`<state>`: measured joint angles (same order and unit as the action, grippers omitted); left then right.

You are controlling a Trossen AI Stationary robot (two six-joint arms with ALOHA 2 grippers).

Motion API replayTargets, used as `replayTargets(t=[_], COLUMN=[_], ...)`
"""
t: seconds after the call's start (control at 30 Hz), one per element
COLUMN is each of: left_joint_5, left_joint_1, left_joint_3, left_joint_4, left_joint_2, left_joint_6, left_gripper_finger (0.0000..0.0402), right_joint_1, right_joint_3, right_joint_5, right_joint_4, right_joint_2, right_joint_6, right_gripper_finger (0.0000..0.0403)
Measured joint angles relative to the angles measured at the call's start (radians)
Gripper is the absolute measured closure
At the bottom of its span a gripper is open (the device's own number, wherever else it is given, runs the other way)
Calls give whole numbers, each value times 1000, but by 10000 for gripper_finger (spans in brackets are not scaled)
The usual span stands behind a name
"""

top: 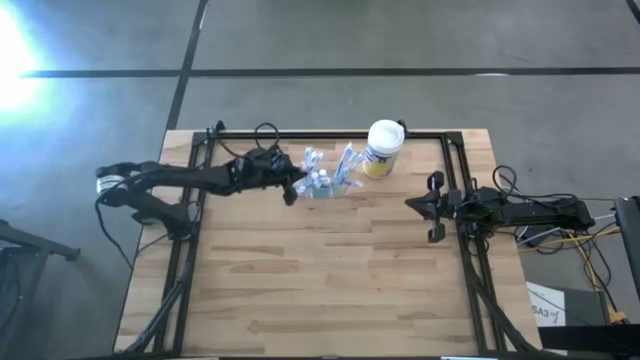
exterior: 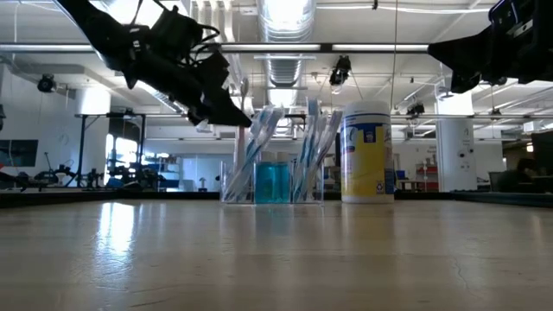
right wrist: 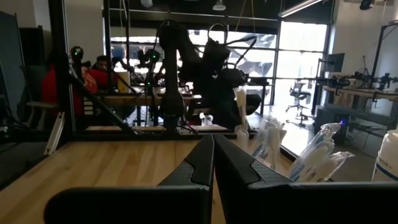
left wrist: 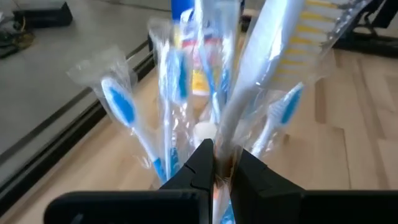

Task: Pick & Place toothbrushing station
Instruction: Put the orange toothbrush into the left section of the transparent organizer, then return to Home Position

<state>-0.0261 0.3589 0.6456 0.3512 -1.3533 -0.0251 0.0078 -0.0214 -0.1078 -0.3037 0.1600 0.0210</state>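
Observation:
The toothbrushing station (exterior: 272, 183) is a low clear holder standing on its base on the wooden table, at the far middle (top: 326, 190). Several wrapped toothbrushes (left wrist: 119, 104) stick up out of it. My left gripper (exterior: 244, 119) is shut and slants down from the table's left, its tips at the upper parts of the toothbrushes (top: 296, 190). My right gripper (top: 410, 204) is shut and hangs in the air near the table's right edge, away from the station. My left gripper (left wrist: 219, 163) has its shut fingertips right at a wrapped toothbrush's clear sleeve (left wrist: 231, 134), coming from the table's left and slanting down. They pinch the sleeve.
A white canister with a yellow label (top: 383, 148) stands just right of the station, at the far edge (exterior: 367, 151). A black frame (top: 455, 170) runs along the table's left, far and right sides. The near half of the table (top: 320, 290) is bare wood.

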Motion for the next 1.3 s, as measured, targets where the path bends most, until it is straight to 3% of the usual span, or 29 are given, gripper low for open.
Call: replayTargets(t=[0.5,0.73,1.0,1.3], left_joint_5=[5,10,17,36], left_joint_1=[15,15,15,14], left_joint_3=[3,2,-5,-11], left_joint_4=[60,58,44,-10], left_joint_2=[-159,-160,-101,-20], left_joint_6=[-28,-26,-8,34], left_gripper_finger=[377,373,289,232], right_joint_1=[0,0,0,0], right_joint_3=[0,0,0,0], right_joint_5=[0,0,0,0], right_joint_4=[-2,-1,0,0], right_joint_2=[0,0,0,0], right_joint_6=[-4,-3,-3,-4], right_gripper_finger=[394,394,394,394])
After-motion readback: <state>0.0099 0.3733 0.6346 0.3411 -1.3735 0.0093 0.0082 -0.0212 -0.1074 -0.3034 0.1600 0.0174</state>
